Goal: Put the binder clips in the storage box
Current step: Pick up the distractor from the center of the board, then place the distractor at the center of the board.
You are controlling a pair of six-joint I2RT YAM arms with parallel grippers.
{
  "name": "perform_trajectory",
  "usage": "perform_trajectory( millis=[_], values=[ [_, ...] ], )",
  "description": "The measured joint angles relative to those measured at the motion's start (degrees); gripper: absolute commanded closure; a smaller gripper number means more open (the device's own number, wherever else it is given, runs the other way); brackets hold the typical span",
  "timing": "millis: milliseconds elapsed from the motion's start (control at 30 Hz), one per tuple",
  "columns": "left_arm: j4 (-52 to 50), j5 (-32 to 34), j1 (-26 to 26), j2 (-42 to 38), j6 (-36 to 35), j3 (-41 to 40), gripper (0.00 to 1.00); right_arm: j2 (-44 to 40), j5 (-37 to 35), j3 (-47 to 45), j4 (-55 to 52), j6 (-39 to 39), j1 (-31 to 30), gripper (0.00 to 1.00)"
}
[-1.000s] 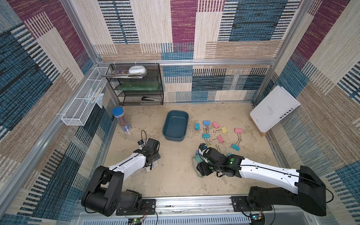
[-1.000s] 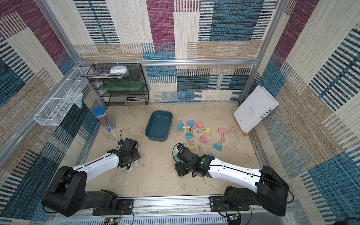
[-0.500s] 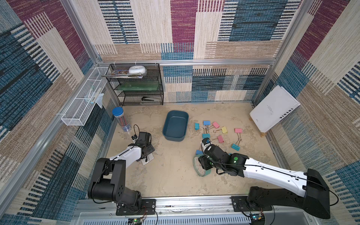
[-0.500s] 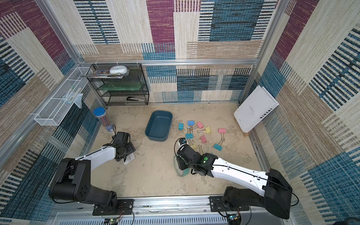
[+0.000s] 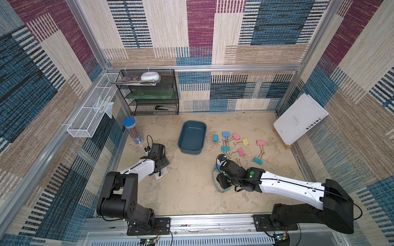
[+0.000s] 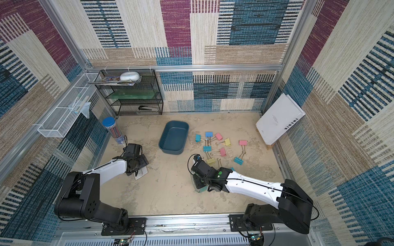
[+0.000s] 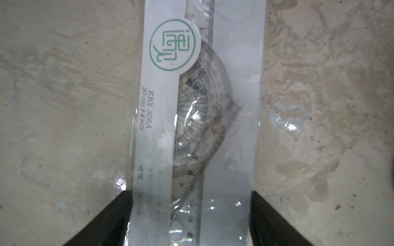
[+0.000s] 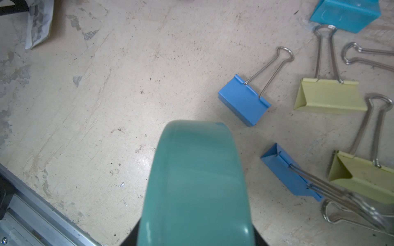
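Patchwork carpet panels wall in a scuffed beige counter. On it the left jaws stand wide, one black finger on each side of a clear ruler-set packet. The packet lies flat on the counter and runs straight out ahead between them, and neither side visibly presses it. The right jaws are closed on the band of a teal ring, which stands on edge between them. The binder clips lie loose on the counter just beyond the right jaws and off to one side. A blue clip is nearest the ring, with yellow clips past it. In both top views the dark teal storage box sits farther out, between the two pairs of jaws. It is near the clips but apart from them.
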State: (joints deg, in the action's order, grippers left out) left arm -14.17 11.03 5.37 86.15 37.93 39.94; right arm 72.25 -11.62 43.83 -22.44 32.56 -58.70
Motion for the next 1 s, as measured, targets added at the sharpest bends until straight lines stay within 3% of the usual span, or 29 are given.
perform_trajectory(
  millis=[133, 333, 467, 667, 1000],
  values=[
    [0.09, -0.26, -0.02, -0.09, -0.17, -0.04, 0.11, -3.61, -2.01, -0.37, -0.52, 1.20, 0.00, 0.73],
    [-0.04, -0.26, -0.02, 0.13, -0.42, 0.17, 0.10, -12.09, -13.92, 2.25, -4.68, 2.45, 2.73, 0.71],
    [-0.02, -0.31, -0.02, 0.24, -0.55, 0.26, 0.09, -13.86, -18.51, 5.22, -5.29, -0.94, 14.78, 0.71],
    [-0.07, -0.50, -0.02, 0.33, -0.87, 0.42, 0.08, -15.06, -18.14, 5.79, -4.94, -8.09, 38.03, 0.73],
    [0.66, -0.92, -0.02, 0.83, -2.10, 0.76, 0.05, -11.45, -10.21, 7.17, -2.82, -15.58, 59.32, 0.73]
  ],
)
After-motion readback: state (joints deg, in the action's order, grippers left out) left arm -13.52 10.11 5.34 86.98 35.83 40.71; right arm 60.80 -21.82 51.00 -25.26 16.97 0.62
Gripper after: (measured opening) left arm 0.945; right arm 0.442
